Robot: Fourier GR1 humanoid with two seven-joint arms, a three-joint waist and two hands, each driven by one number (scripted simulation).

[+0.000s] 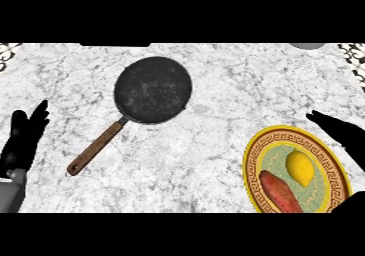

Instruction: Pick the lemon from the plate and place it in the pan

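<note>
- My right hand (346, 131) is showing at the right edge of the head view, just beyond the far right rim of the plate (253, 150). Its fingers are reaching out straight and holding nothing.
- It is not touching the lemon (301, 168); the plate's rim and a strip of patterned plate are lying between the fingertips and the fruit.
- The lemon is lying on the plate, toward its middle and right. A reddish, elongated vegetable (279, 191), possibly a sweet potato, is lying just beside it on the near left; I cannot tell whether the two are touching.
- The pan (153, 89) is sitting well apart from the plate, up and to the left on the marble counter (214, 145). Its wooden handle (96, 149) is pointing down and left, and nothing is showing inside the pan.
- My left hand (21, 142) is resting at the left edge, fingers up and relaxed, holding nothing.
- Step in hand, as I am judging it: the approach to the lemon. The pick is not yet done.
- The next move is calling for me to bring the right hand inward over the plate, lower it onto the lemon, and curl fingers and thumb round it without nudging the vegetable.
- After that, the carry is going to cross the bare counter leftward to the pan.
</note>
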